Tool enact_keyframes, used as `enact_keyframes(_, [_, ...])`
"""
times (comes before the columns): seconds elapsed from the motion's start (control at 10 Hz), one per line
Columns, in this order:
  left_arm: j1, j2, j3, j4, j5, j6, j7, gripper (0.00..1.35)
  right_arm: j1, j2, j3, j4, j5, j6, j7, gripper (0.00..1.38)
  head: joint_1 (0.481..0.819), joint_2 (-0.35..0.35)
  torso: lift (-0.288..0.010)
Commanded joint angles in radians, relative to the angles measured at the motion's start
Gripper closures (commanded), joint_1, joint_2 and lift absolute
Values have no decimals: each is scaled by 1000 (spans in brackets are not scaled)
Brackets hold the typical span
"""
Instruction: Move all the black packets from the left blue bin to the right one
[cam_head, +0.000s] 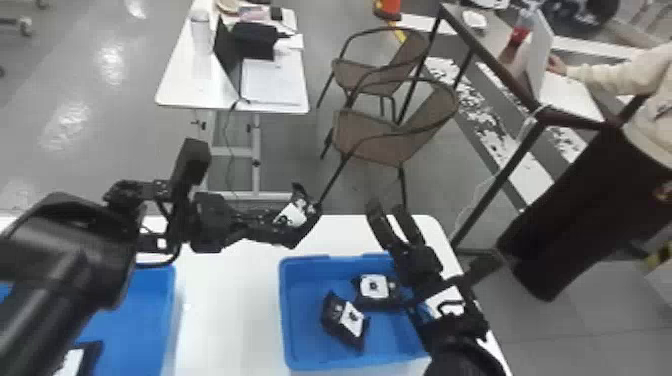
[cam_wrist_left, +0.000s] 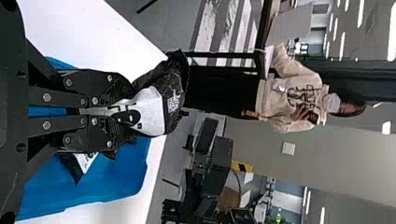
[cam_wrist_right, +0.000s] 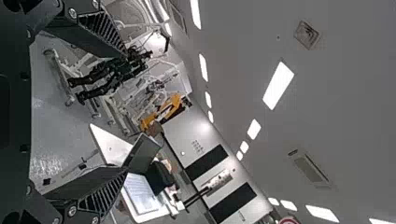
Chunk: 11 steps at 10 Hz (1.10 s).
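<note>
Two black packets with white labels (cam_head: 345, 319) lie in the right blue plastic bin (cam_head: 286, 325), another black packet (cam_head: 292, 215) is pinched in my left gripper (cam_head: 274, 224) by that bin's far left corner, one more (cam_head: 90, 356) sits in the left blue bin (cam_head: 142, 305), and my right gripper (cam_head: 386, 207) is spread at far right.

Head view: my left claw (cam_head: 285, 225) black, its packet (cam_head: 309, 210) black, white label (cam_head: 291, 215). Right bin (cam_head: 306, 300) at 6 o'clock, left bin (cam_head: 142, 315) at 8: both blue. Desk (cam_head: 225, 305) white.
</note>
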<state>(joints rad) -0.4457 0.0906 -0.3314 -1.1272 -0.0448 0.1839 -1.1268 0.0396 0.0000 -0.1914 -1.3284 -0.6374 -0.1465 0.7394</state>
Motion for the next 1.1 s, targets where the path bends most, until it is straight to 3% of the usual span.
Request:
enact_keyframes(0.0, [-39,-17,-66,72,20,-34,10,1164,-15,1,29,-15,-7,19,11,148,695,-269,0])
enact_keyframes(0.3, [-56,-40,-80,95,34,-53,19,1164,-17,1,87,-41,-4,67,14,144,695,-266,0])
enact_keyframes(0.9, [-64,-60,-110,106,103,-63,45,1164,-41,1,130,-9,8,96,14,167,695,-243,0])
enact_keyframes(1.0, [-64,-62,-115,106,105,-64,45,1164,-49,1,130,0,12,104,14,456,695,-244,0])
